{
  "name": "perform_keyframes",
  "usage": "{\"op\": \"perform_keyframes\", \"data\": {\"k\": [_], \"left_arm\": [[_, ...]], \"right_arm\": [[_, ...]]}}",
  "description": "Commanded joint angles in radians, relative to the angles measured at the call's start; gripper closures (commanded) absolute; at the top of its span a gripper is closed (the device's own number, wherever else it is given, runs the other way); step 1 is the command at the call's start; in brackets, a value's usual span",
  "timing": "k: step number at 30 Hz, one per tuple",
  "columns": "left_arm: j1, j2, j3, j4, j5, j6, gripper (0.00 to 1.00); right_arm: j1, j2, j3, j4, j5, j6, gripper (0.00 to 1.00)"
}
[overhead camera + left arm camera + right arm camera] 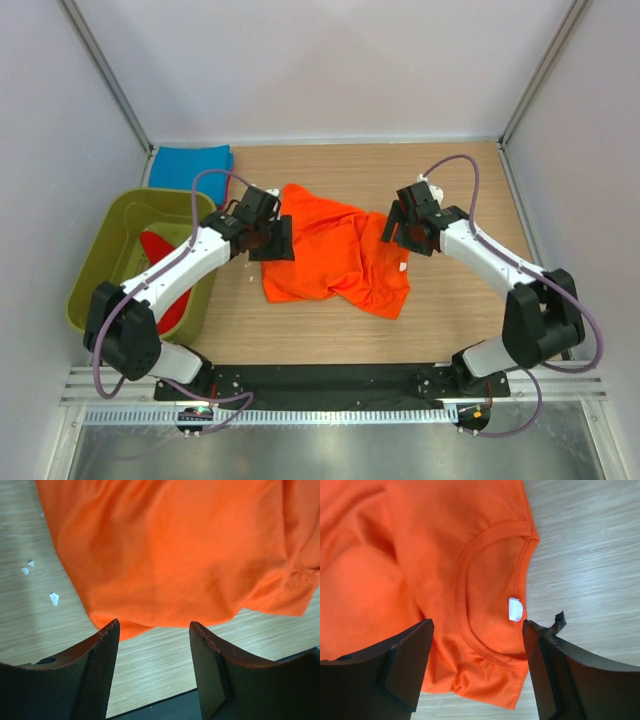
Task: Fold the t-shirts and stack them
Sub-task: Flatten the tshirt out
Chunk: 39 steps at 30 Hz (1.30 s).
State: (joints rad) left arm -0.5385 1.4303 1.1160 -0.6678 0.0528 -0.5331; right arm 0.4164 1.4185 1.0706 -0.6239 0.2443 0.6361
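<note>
**A:** where's the orange t-shirt [330, 255] at?

**B:** crumpled mid surface [480, 190], collar toward the right. Left end effector [154, 626] open over its left edge, right end effector [477, 625] open over the neck label [515, 609]. Neither's gripping anything. Blue t-shirt [190, 162] far left, behind the tub [100, 260].

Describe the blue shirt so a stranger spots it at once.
On the wooden table, look to the far left corner, behind the green tub. The blue shirt lies there folded, the only blue one; the orange shirt lies mid-table.
</note>
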Motion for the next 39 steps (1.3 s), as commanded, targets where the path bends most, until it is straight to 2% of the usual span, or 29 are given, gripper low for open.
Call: {"op": "perform_keyframes", "data": {"k": [1, 3, 8, 18, 25, 26, 28, 29, 30, 31, 34, 35, 39], "left_arm": [[-0.002, -0.031, -0.024, -0.039, -0.073, 0.016, 0.41], [-0.002, -0.042, -0.042, -0.047, -0.07, 0.019, 0.4], [-0.001, -0.045, -0.083, -0.096, -0.097, 0.028, 0.39], [-0.003, 0.022, -0.133, -0.069, -0.082, -0.007, 0.37], [-0.014, 0.082, -0.163, 0.007, -0.079, -0.06, 0.41], [-0.015, 0.085, -0.163, 0.016, -0.08, -0.065, 0.43], [-0.018, 0.085, -0.166, 0.034, -0.079, -0.079, 0.67], [-0.018, 0.079, -0.157, 0.036, -0.077, -0.084, 0.77], [-0.02, 0.075, -0.151, 0.036, -0.074, -0.087, 0.92], [-0.02, 0.067, -0.139, 0.028, -0.065, -0.09, 0.98], [-0.024, 0.012, -0.05, -0.036, -0.059, -0.076, 1.0], [-0.034, -0.004, 0.018, -0.061, -0.064, -0.07, 1.0], [-0.044, -0.076, 0.164, -0.165, -0.129, -0.042, 1.0]], "right_arm": [[-0.071, 0.063, -0.054, 0.174, -0.168, 0.02, 0.23], [-0.08, 0.123, -0.057, 0.199, -0.174, 0.017, 0.27], [-0.08, 0.14, -0.087, 0.176, -0.209, 0.026, 0.34], [-0.048, 0.011, -0.363, 0.181, -0.269, 0.151, 0.35], [-0.005, -0.018, -0.425, 0.251, -0.267, 0.212, 0.37], [-0.007, -0.03, -0.42, 0.248, -0.257, 0.205, 0.4], [-0.007, -0.039, -0.39, 0.21, -0.189, 0.189, 0.61], [-0.008, -0.041, -0.374, 0.196, -0.168, 0.171, 0.78], [-0.011, -0.044, -0.341, 0.181, -0.154, 0.16, 0.87], [-0.017, -0.044, -0.322, 0.15, -0.131, 0.151, 0.97], [-0.042, -0.084, -0.224, 0.057, -0.08, 0.113, 0.99], [-0.044, -0.104, -0.195, 0.029, -0.021, 0.102, 0.99], [-0.05, -0.228, -0.039, -0.086, 0.085, 0.057, 0.99]]}}
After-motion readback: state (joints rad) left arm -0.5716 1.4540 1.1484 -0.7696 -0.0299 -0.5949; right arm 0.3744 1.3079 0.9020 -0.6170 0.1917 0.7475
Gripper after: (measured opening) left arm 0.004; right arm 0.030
